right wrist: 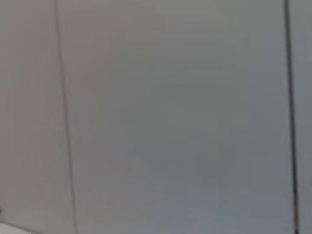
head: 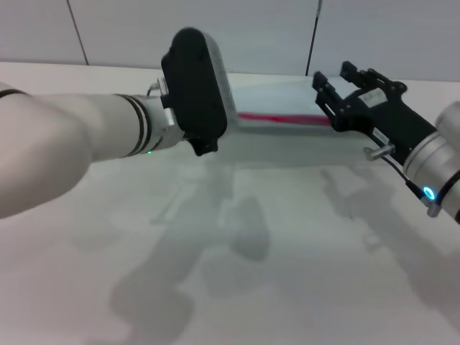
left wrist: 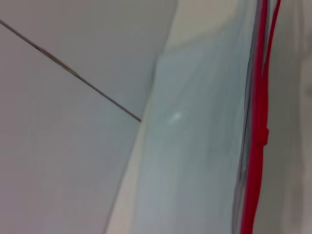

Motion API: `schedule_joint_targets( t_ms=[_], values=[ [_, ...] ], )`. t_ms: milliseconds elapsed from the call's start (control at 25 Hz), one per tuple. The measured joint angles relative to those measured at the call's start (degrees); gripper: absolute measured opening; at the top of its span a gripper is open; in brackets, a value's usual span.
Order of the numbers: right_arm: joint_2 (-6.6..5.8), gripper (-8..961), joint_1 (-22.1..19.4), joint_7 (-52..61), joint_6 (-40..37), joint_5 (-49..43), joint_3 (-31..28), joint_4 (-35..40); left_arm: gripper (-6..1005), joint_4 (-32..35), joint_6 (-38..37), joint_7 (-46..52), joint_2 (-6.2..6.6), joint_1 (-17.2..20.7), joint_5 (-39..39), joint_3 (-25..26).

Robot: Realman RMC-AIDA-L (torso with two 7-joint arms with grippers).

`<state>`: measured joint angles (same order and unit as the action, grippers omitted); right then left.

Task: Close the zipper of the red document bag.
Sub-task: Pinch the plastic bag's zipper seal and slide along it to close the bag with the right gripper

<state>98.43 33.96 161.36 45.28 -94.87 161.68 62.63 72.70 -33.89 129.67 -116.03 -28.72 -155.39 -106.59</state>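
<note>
Right gripper (head: 332, 90): fingers spread, empty, near zipper (head: 284, 118). Red document bag (head: 287, 136): thin, floppy, likely slippery (pinch slider; left gripper (head: 195, 86) state unreadable).

the bag (head: 287, 97), pale and translucent, is held up above the far side of the tabletop (head: 287, 251). its red zipper (head: 284, 118) is run along the near edge, parted at one end.

The red document bag (left wrist: 195, 146) is smooth, glossy translucent plastic; its zipper (left wrist: 258, 136) looks shiny red; the table (head: 287, 273) is matt white.
</note>
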Motion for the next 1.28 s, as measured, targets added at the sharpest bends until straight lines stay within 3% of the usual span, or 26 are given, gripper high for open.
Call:
schedule_joint_targets(
  t_ms=[280,520,760,1040,1280],
  values=[
    [-1.83,483,-1.7,0.0,-2.0,-7.6,-4.0,2.8,55,10.3,0.0,-0.2,0.11,5.2,-0.1,0.2],
    [-5.33,484,-2.8,-0.7,-6.0,-11.3,-7.6,7.1,55,11.9,1.6,0.1,-0.09,6.7,0.0,0.8],
    [-6.87,483,-2.9,-0.7,-12.1,-15.8,-11.3,10.0,54,13.3,3.5,0.1,-0.13,8.1,0.3,0.6],
    [-6.50,483,-3.2,-0.7,-24.5,-23.7,-19.2,11.8,54,15.3,3.7,0.2,-0.27,8.3,0.5,0.3],
    [-4.06,474,-3.5,-1.0,-31.3,-29.7,-24.9,10.7,53,17.3,3.7,0.6,-0.32,8.3,0.5,0.1]
  ],
)
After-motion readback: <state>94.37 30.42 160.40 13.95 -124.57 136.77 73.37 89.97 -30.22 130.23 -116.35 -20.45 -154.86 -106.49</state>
